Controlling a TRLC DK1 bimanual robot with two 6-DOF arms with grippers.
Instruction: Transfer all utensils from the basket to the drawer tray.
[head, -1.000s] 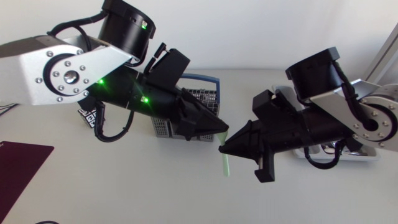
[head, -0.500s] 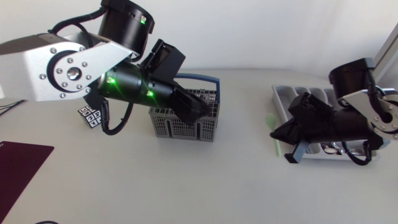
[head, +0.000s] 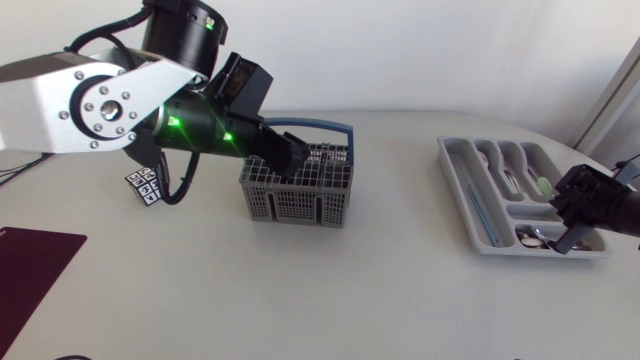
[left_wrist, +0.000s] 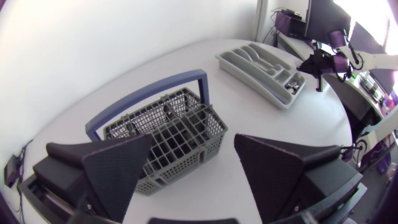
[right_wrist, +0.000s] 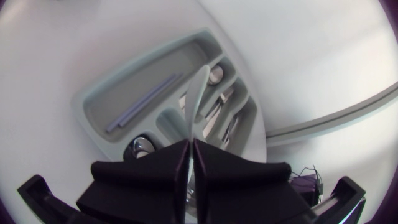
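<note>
Pale, slim utensil is pinched by its near end between the right gripper's fingers, which are closed to a sliver around it. Its free end pokes out over the grey drawer tray.

From overhead, the tray lies at 3 o'clock on the white counter, with the right gripper over its 4 o'clock corner. The utensil appears to cross more than one divider. Released from here, it could end up propped on the walls or on the spoons already inside, rather than flat in a slot. Held only by its end, it might also swivel. A lavender stick lies in the long compartment.

A grey mesh basket with a blue handle sits just toward 9 o'clock of the counter's middle. The left gripper is over the basket's 11 o'clock edge, fingers spread wide and holding nothing. The broad fingers could snag the mesh or handle and drag or tip the basket. What remains inside it is too small to tell.

The left arm enters from 9 o'clock and slants down toward the basket. The right arm comes in from 3 o'clock, with little more than its gripper showing.
</note>
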